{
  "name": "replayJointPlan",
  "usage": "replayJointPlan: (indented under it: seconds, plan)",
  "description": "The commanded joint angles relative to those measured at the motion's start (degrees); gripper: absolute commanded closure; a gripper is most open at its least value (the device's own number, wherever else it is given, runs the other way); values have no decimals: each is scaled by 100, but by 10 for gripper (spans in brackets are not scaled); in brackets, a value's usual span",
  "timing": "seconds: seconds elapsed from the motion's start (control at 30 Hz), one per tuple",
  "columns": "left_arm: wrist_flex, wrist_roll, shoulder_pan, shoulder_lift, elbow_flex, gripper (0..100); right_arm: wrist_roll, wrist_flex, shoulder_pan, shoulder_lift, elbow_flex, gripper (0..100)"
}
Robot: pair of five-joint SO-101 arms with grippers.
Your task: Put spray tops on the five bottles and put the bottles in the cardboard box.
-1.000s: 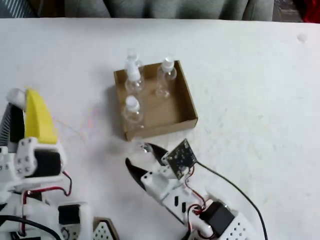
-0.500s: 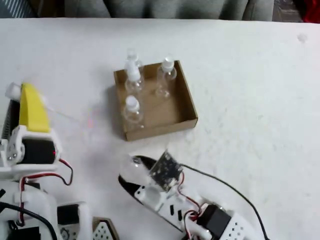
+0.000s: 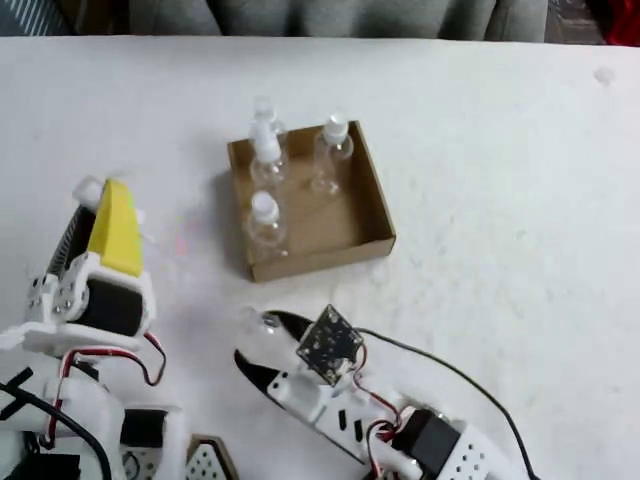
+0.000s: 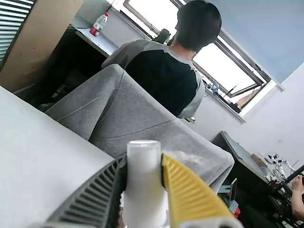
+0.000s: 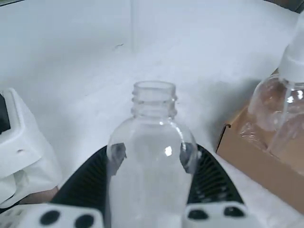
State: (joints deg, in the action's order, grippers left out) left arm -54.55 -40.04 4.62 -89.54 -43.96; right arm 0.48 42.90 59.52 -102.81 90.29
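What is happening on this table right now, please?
The right gripper holds an open bottle with no top on it, close to the cardboard box. The left gripper, off to the side, holds a white spray top. Several bottles with tops already stand in the box.

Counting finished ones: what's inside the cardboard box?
Three capped bottles stand in the cardboard box. A fourth spray top shows at its far corner; its base is covered, so inside or not is unclear.

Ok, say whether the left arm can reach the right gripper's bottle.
Probably yes: the bottle is uncapped, and nothing stands between it and the left gripper holding the spray top.
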Motion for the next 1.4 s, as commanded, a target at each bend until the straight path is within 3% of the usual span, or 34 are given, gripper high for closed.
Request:
replayJointPlan:
  seconds: [0.0,0.57,0.77,1.2,1.37]
  plan:
    - [141,97,-110,136,62,979,70,-145,31,-48,-53,983]
    - [308,97,-92,136,18,979,70,-101,48,-48,-62,983]
    - [879,97,-101,127,-580,979,70,-101,48,-48,-70,983]
    - [659,79,-171,127,-624,979,70,-136,22,-48,-88,983]
    - [369,97,-673,127,-624,979,70,-136,22,-48,-88,983]
